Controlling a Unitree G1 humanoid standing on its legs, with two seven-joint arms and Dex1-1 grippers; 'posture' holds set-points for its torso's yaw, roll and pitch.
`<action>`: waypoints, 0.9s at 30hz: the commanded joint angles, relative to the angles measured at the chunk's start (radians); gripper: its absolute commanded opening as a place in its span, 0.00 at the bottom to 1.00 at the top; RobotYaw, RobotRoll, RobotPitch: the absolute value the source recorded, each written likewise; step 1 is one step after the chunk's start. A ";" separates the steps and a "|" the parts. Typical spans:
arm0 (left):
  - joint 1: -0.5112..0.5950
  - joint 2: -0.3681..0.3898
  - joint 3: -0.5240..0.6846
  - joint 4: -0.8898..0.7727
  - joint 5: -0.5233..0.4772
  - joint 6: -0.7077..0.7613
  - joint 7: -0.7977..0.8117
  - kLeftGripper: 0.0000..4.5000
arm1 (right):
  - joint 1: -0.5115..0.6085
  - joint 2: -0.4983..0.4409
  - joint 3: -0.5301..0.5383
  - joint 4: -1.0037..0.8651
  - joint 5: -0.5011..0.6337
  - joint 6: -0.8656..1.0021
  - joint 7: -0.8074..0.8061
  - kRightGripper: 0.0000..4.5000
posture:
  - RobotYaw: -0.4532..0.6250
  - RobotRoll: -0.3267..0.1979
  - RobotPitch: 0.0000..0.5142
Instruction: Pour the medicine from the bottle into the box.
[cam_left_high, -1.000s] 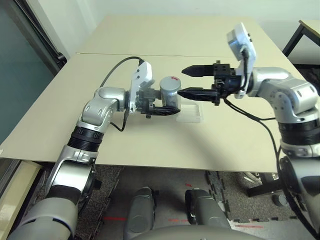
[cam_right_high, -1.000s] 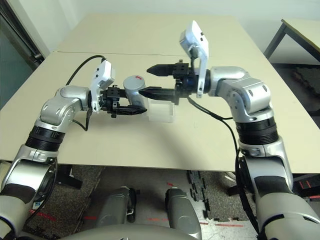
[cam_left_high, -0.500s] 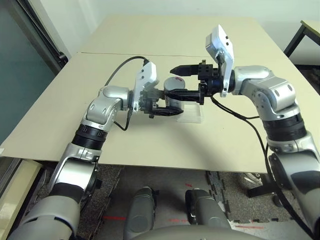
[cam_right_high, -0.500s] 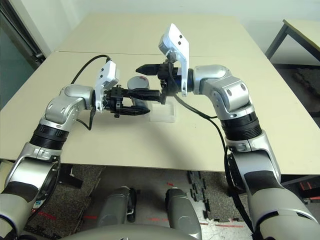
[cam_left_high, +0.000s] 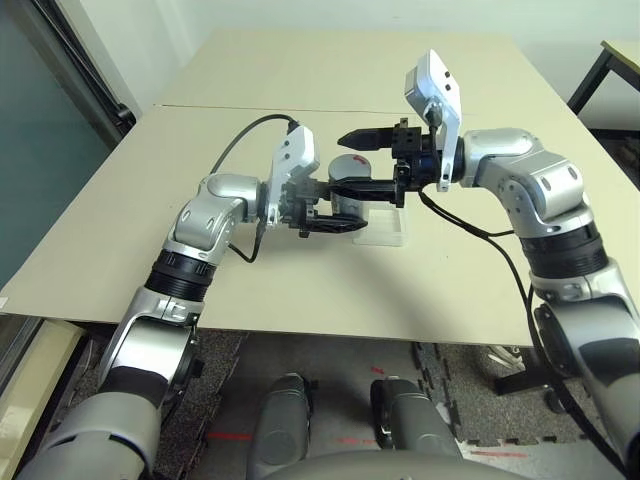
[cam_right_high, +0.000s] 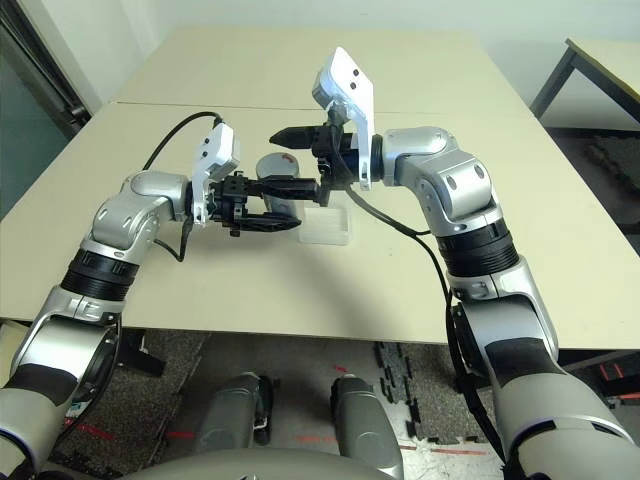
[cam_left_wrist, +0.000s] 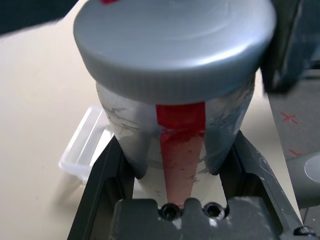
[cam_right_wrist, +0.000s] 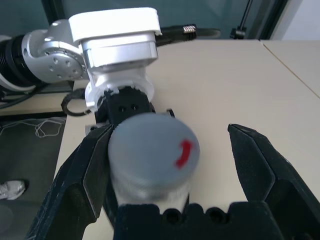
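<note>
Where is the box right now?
In the left eye view the box lies on the table near the middle, just below and to the right of the bottle held in the left hand.

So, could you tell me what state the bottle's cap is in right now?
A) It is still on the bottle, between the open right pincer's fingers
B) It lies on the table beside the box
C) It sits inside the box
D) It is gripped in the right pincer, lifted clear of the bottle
A: the grey cap sits on the bottle that the left pincer holds, with the right pincer open around it.
</note>
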 joint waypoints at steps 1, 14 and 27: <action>0.015 0.013 0.000 -0.035 -0.003 0.003 -0.010 0.56 | 0.030 -0.046 -0.061 -0.015 0.006 0.024 -0.026 1.00 | 0.48 0.62 0.19; 0.030 0.027 0.012 -0.037 -0.006 0.006 -0.009 0.56 | 0.081 -0.134 -0.136 -0.042 0.027 0.056 -0.062 1.00 | 0.47 0.62 0.19; 0.011 0.034 0.015 -0.005 0.003 -0.005 -0.012 0.56 | 0.118 -0.152 -0.138 -0.188 0.158 0.195 -0.014 1.00 | 0.47 0.62 0.19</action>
